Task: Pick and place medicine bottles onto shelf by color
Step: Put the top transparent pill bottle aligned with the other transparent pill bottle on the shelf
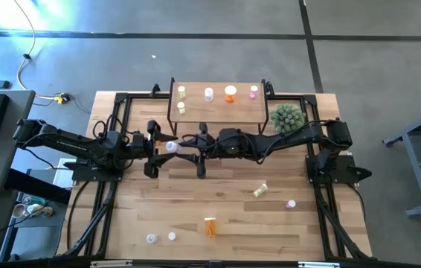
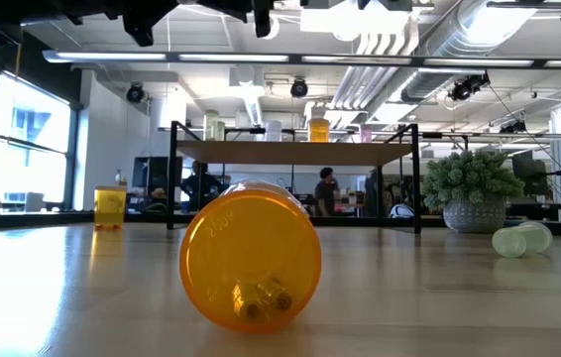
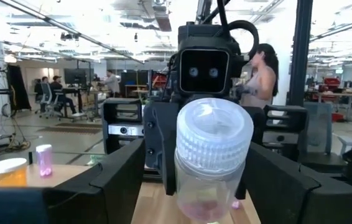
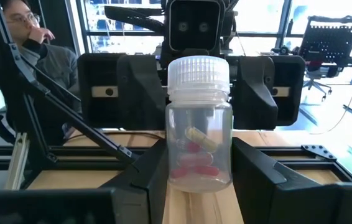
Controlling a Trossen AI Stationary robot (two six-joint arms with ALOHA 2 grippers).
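Observation:
A clear medicine bottle [image 4: 199, 134] with a white cap, pink pills and a cream capsule inside, hangs upright above the table's middle [image 1: 172, 147]. My right gripper [image 4: 199, 186] is shut on it, reaching in from the table's right. Facing it from the left, my left gripper [image 1: 164, 147] is open, its fingers [image 4: 140, 84] standing on either side of the cap without clearly touching. Behind them stands the shelf [image 1: 218, 113], carrying two yellowish bottles [image 1: 182, 91], a white one [image 1: 209, 94], an orange one [image 1: 230, 93] and a pink one [image 1: 254, 91], all upright. My right gripper pinches the lower body of the clear bottle [image 4: 175, 177] between its two fingers [image 4: 148, 177]. The fingers lie level, coming from the table's right. The bottle stands upright in the hold, cap up, lifted clear of the table.
Loose on the near half of the table are a yellow-green bottle [image 1: 260, 190], a pink one [image 1: 291, 203], an orange one lying on its side [image 1: 210, 226] and two white ones [image 1: 151, 238]. A green spiky plant [image 1: 286, 117] stands right of the shelf. People are in the room beyond.

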